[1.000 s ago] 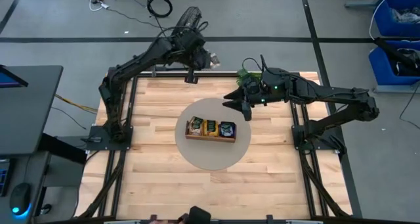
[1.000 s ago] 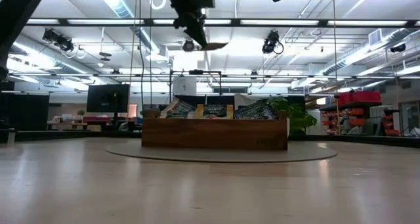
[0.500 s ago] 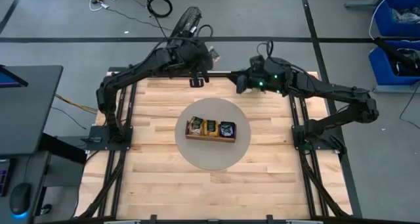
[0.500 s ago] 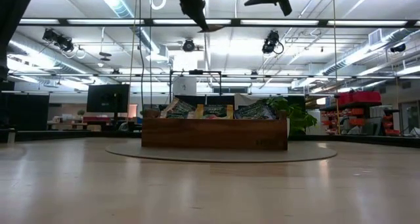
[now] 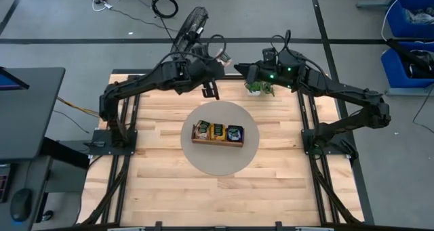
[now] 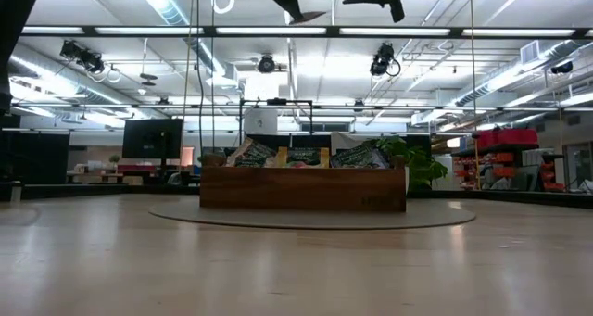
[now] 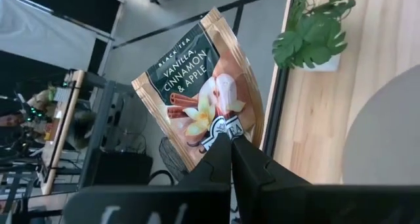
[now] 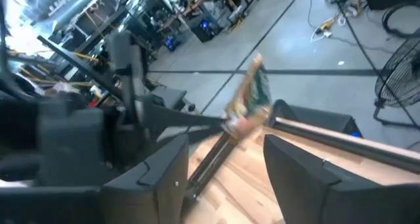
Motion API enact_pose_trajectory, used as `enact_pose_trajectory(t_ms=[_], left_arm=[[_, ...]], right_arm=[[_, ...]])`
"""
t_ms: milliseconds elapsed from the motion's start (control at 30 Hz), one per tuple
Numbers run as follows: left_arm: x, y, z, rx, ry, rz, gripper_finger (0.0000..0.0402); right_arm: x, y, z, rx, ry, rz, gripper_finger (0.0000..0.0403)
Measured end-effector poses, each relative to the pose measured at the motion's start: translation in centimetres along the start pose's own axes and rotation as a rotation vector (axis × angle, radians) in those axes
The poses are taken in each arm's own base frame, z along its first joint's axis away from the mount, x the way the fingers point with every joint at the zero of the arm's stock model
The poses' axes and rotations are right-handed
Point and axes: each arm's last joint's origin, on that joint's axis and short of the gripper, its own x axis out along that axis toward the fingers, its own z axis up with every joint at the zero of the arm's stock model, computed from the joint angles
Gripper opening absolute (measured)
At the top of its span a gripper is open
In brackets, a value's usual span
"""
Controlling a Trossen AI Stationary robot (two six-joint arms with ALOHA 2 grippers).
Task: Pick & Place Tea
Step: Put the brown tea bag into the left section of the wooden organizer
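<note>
1. Table (image 5: 156, 190): wooden top carrying a round grey mat (image 5: 220, 160) at centre. No fault noted.
2. Tray (image 5: 217, 134): sits on the mat, its three compartments already stocked with tea packets (image 5: 218, 130).
3. Left gripper (image 5: 211, 90): raised at about 12 o'clock from the tray, fingers pressed together on the lower edge of one packet, the vanilla tea packet (image 7: 200, 96), which stands clear of the fingertips.
4. Right gripper (image 5: 239, 70): at roughly 1 o'clock, just beside the left one, jaws spread and facing the packet edge-on.
5. Recommendation: this looks like a handover. The right jaws should straddle the free upper edge squarely and close firmly before the left releases.
6. Change: a second ago the right gripper was already held high; it has since risen slightly towards the left gripper and spread wider.
</note>
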Motion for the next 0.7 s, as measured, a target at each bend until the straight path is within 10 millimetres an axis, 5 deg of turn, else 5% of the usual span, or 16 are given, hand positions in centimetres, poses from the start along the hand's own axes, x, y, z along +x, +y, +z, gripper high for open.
enact_pose_trajectory(t_ms=[400, 700], left_arm=[[-3.1, 0.0, 0.8, -0.108, -0.085, 0.036, 0.0], [-4.2, -0.6, 2.1, -0.157, -0.187, 0.033, 0.0]], right_arm=[[0.6, 0.0, 0.0, 0.028, 0.003, 0.026, 0.0272], [2.0, 0.1, -0.3, 0.039, -0.006, 0.08, 0.0268]])
